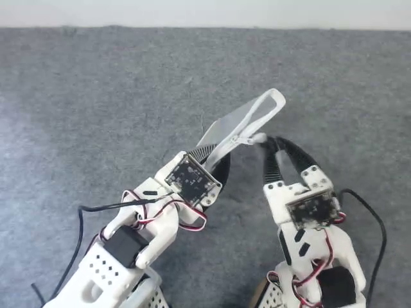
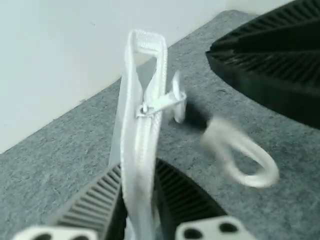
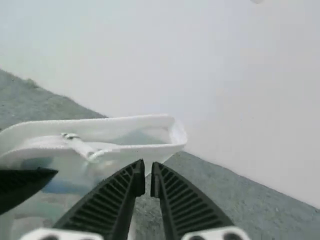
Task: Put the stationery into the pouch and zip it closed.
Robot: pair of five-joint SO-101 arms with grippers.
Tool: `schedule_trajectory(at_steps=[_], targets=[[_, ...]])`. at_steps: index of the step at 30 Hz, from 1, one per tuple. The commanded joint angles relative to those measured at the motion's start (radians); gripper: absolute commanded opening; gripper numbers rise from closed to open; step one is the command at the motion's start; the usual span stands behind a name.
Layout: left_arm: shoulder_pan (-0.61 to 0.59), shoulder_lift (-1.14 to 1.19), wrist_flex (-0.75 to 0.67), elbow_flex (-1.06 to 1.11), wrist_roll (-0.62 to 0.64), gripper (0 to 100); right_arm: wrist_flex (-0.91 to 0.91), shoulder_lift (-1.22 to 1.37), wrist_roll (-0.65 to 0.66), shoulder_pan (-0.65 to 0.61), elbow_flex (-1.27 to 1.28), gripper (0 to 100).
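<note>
The white, see-through pouch (image 1: 247,119) is held up off the grey mat, zipper edge uppermost. My left gripper (image 1: 215,157) is shut on its near end, with the zipper band (image 2: 142,150) running up between the fingers. The slider (image 2: 145,108) sits partway along, and a white cord loop (image 2: 247,162) hangs from its pull tab (image 2: 177,100). My right gripper (image 1: 268,146) is just beside the slider, shut, with nothing visible between its fingertips (image 3: 136,176). In the right wrist view the pouch (image 3: 125,135) lies just beyond them. A faint bluish shape shows through the pouch wall (image 3: 55,187).
Grey felt mat (image 1: 96,115) covers the table up to a pale wall (image 1: 205,11) at the back. The right arm's black finger (image 2: 275,65) looms close to the pouch in the left wrist view. Red and black cables (image 1: 154,215) hang by the left arm.
</note>
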Motion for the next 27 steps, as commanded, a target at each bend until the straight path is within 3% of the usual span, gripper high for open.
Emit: schedule_trajectory(at_steps=[1, 7, 13, 17, 27], targets=[[-0.015, -0.002, 0.018, -0.024, 0.011, 1, -0.031, 0.024, -0.017, 0.015, -0.012, 0.7], [-0.015, -0.002, 0.018, -0.022, 0.011, 1, -0.058, 0.024, -0.017, 0.015, -0.009, 0.7], [-0.015, -0.002, 0.018, -0.022, 0.011, 1, 0.105, 0.015, -0.026, -0.001, -0.086, 5.7], [-0.015, -0.002, 0.018, -0.022, 0.011, 1, 0.214, 0.021, -0.069, -0.041, -0.144, 13.2], [-0.015, -0.002, 0.018, -0.022, 0.011, 1, 0.232, 0.024, -0.071, -0.209, -0.13, 17.1]])
